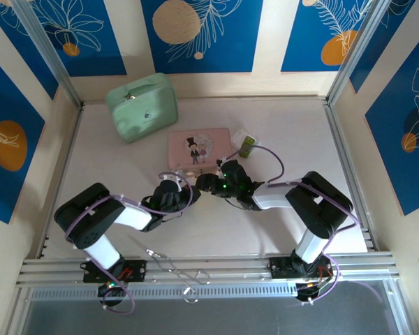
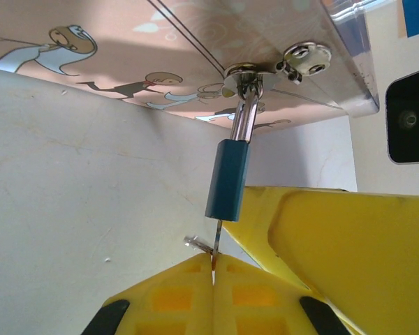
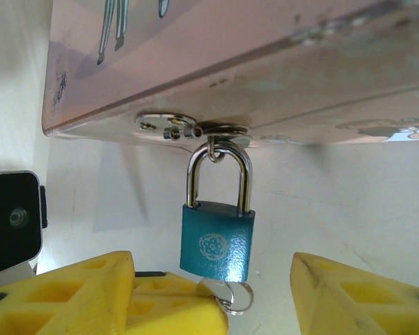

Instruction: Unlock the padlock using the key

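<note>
key [image 2: 214, 241] in padlock [image 2: 228, 179] (from left gripper [image 2: 214, 265])

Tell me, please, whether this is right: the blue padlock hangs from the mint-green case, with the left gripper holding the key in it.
No: the blue padlock with a silver shackle hangs from the pink illustrated tin, not the mint-green case, as the right wrist view shows; the left gripper does hold the key in it.
</note>
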{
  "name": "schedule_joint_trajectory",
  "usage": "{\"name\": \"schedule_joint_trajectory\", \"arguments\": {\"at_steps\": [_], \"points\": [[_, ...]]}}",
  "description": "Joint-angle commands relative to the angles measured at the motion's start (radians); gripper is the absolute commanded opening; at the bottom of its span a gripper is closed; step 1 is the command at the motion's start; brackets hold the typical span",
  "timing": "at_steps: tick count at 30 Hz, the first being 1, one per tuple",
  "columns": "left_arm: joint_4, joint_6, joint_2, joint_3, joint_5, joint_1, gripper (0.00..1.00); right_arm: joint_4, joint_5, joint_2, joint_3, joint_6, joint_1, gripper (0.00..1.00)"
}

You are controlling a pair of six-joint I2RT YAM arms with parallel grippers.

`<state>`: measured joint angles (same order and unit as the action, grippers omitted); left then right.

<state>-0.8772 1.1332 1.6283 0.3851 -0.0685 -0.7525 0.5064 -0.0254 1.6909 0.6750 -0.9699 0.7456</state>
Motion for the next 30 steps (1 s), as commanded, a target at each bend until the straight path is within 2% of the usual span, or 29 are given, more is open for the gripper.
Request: {"name": "schedule_joint_trajectory", "arguments": {"at_steps": [1,5,11,16,23,30], "points": [[-0.096,0.012,0.011,0.005,-0.019,0.005,0.0,0.004,0.025,0.022,0.02,0.016,0.007,0.59],[-0.103,0.014,0.023,0.006,-0.022,0.007,0.0,-0.044,0.009,0.026,0.046,0.011,0.006,0.55],[-0.121,0.02,0.035,0.001,-0.022,0.008,0.0,-0.238,-0.071,0.018,0.137,-0.003,0.021,0.54],[-0.123,0.02,0.036,0.001,-0.022,0.011,0.0,-0.352,-0.122,0.023,0.197,-0.006,0.037,0.48],[-0.124,0.018,0.042,0.0,-0.022,0.01,0.0,-0.43,-0.142,0.04,0.231,-0.008,0.044,0.38],[-0.132,0.021,0.041,-0.006,-0.019,0.011,0.0,-0.463,-0.131,0.073,0.275,0.012,0.036,0.37]]}}
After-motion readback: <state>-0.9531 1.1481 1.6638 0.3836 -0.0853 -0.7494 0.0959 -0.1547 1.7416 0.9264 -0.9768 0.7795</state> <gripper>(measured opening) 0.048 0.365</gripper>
